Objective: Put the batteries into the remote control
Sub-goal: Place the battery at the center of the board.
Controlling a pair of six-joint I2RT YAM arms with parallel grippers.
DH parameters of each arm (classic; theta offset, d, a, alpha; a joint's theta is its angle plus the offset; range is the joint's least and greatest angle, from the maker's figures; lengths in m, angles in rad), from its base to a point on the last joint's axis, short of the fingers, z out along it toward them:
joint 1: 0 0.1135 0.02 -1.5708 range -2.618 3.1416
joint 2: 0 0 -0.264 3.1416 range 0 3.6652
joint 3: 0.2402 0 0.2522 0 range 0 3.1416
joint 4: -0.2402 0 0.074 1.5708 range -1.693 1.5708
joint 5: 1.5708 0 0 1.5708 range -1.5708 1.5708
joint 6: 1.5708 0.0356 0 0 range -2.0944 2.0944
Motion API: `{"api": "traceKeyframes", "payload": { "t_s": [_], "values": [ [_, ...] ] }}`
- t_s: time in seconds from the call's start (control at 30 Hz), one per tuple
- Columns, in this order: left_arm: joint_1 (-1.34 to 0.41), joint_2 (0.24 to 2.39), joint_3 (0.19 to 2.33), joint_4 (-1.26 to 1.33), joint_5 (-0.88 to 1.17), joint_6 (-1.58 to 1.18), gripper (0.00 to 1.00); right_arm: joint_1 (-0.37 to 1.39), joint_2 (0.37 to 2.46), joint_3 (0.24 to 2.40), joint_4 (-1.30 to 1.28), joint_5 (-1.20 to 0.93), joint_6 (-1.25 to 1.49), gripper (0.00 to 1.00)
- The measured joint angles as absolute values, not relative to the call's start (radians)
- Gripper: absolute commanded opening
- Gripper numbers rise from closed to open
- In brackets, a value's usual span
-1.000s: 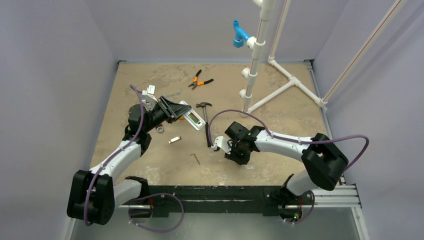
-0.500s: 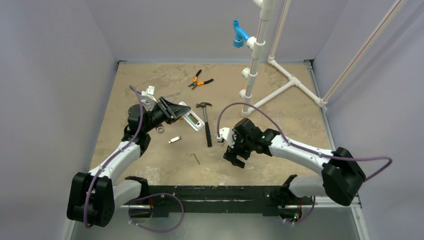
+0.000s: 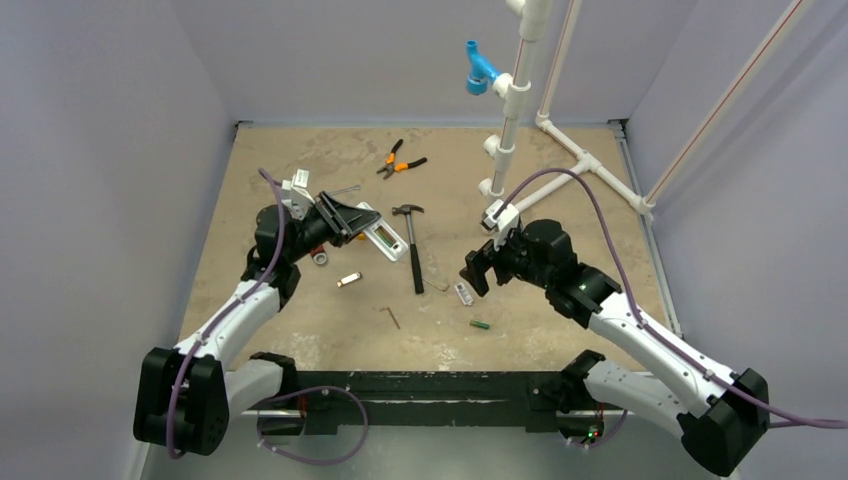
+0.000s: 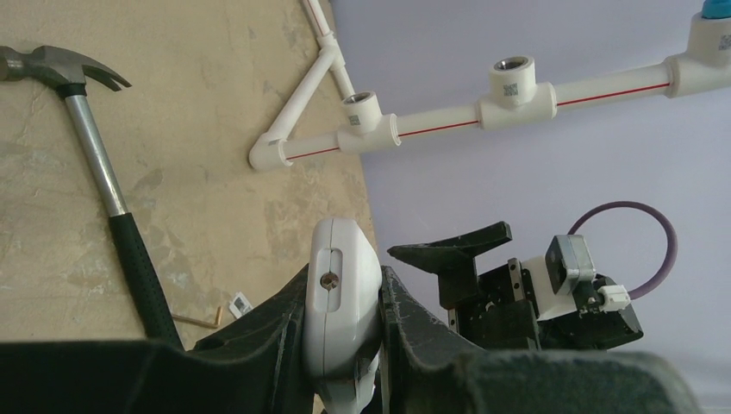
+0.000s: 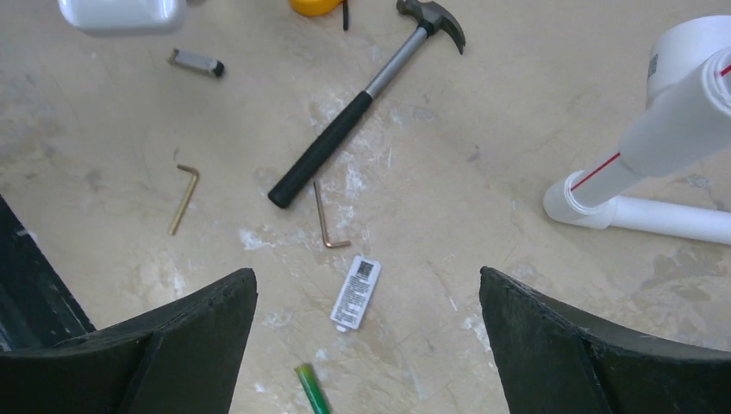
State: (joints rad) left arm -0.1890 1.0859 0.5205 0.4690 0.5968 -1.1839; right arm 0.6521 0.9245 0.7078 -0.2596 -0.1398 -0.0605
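Clamps the remote control point(image 3: 385, 238) in the left gripper point(image 3: 358, 220), one black finger against its front face, the other against its back. In the left wrist view, shows the handset's narrow white end, with a slot and a small round hole, poking out between those fingers. Holds it tilted, open battery compartment facing up toward the top camera, seemingly lifted off the table point(image 3: 300, 330), just left of the hammer point(image 3: 411, 250); touching the hammer or not, cannot tell. Nearer the arm bases from there: a silver clip-like piece point(image 3: 348, 280), then a small bent hex key point(image 3: 392, 316), both flat on the table.

Spreads the right gripper point(image 3: 476, 272) wide, nothing between its fingers point(image 5: 198, 336), hovering over the table to the right of the hammer's handle. Straight below the gap: a small white tag point(image 5: 355, 293) with a printed code, lying flat. Just nearer than the tag, at the bottom edge of the right wrist view: one green battery point(image 5: 312, 398), on its side on the bare table, apart from the tag and well apart from the remote control. Out past the tag: a second hex key point(image 5: 326, 220), just beside the end of the hammer's black grip. Behind the right gripper: a white pipe stand point(image 3: 510, 120), its foot on the table. Toward the far edge: orange-handled pliers point(image 3: 400, 160).
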Motion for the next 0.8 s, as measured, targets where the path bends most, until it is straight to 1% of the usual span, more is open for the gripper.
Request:
{"api": "traceKeyframes", "payload": {
  "t_s": [0.23, 0.4, 0.53, 0.7, 0.77, 0.8],
  "values": [
    [-0.186, 1.066, 0.531, 0.421, 0.595, -1.166, 0.00, 0.653, 0.891, 0.749, -0.223, -0.105, 0.071, 0.99],
    [-0.185, 1.052, 0.533, 0.397, 0.593, -1.158, 0.00, 0.653, 0.854, 0.798, -0.212, 0.001, 0.171, 0.99],
    [-0.185, 1.051, 0.533, 0.384, 0.593, -1.157, 0.00, 0.652, 0.849, 0.803, -0.209, 0.052, 0.201, 0.98],
    [-0.184, 1.050, 0.533, 0.368, 0.593, -1.151, 0.00, 0.652, 0.846, 0.803, -0.207, 0.066, 0.211, 0.93],
    [-0.184, 1.050, 0.533, 0.366, 0.593, -1.146, 0.00, 0.652, 0.839, 0.798, -0.204, 0.062, 0.200, 0.89],
    [-0.184, 1.050, 0.533, 0.366, 0.593, -1.142, 0.00, 0.652, 0.833, 0.795, -0.202, 0.060, 0.191, 0.86]
  ]
}}
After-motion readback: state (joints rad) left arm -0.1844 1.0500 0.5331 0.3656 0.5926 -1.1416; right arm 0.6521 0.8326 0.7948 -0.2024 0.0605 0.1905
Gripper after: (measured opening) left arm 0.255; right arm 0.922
